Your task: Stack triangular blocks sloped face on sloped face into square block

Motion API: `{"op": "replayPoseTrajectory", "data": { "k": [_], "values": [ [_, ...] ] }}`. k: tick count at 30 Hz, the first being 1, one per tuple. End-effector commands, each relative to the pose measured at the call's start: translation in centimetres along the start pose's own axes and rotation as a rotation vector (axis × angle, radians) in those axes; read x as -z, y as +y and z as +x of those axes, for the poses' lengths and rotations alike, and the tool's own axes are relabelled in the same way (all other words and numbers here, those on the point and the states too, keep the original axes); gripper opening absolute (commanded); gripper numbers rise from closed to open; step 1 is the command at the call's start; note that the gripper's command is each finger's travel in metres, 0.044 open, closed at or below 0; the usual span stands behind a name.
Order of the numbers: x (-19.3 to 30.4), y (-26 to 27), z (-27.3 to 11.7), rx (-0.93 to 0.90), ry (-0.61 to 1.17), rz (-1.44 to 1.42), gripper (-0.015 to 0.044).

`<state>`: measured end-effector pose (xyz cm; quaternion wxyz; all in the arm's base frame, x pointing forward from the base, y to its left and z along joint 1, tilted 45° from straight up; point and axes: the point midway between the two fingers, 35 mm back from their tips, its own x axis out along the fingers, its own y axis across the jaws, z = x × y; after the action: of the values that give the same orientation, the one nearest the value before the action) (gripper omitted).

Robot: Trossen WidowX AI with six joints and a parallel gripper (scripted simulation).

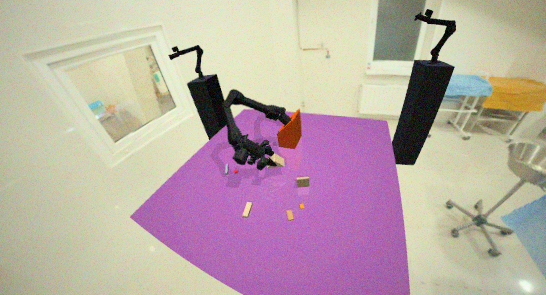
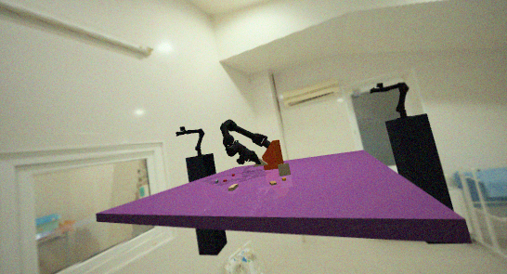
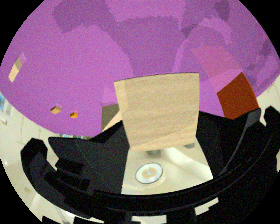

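My gripper (image 1: pixel 273 162) (image 3: pixel 159 117) is shut on a pale wooden triangular block (image 1: pixel 278 160) (image 3: pixel 158 107) and holds it a little above the table (image 1: pixel 345 227) (image 2: pixel 325 197). In the wrist view the block's broad grained face fills the space between the fingers. In the exterior view the block is small and partly hidden by the fingers. The other triangular block (image 1: pixel 303 182) (image 2: pixel 284 169) (image 3: pixel 109 115) stands on the table, apart from the held one, with a greyish upright face; its slope is hard to make out. In the wrist view the held block partly hides it.
An orange-red panel (image 1: pixel 290 133) (image 2: pixel 274 154) (image 3: pixel 238 97) stands close behind the held block. A pale oblong block (image 1: pixel 247 209) (image 2: pixel 233 187), a tan piece (image 1: pixel 290 215), an orange piece (image 1: pixel 302 206), a light-blue piece (image 1: pixel 226 169) and a red piece (image 1: pixel 236 171) lie nearer the front and left.
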<state>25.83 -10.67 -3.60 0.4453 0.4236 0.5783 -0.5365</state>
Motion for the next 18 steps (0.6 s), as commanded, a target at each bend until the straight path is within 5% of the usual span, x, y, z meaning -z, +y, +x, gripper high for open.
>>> {"op": "replayPoseTrajectory", "data": {
  "k": [1, 18],
  "values": [
    [1.65, -0.09, -1.65, -0.008, 0.005, 0.004, 0.0000],
    [2.51, -0.36, -1.77, 0.028, -0.063, -0.141, 0.0000]
  ]
}}
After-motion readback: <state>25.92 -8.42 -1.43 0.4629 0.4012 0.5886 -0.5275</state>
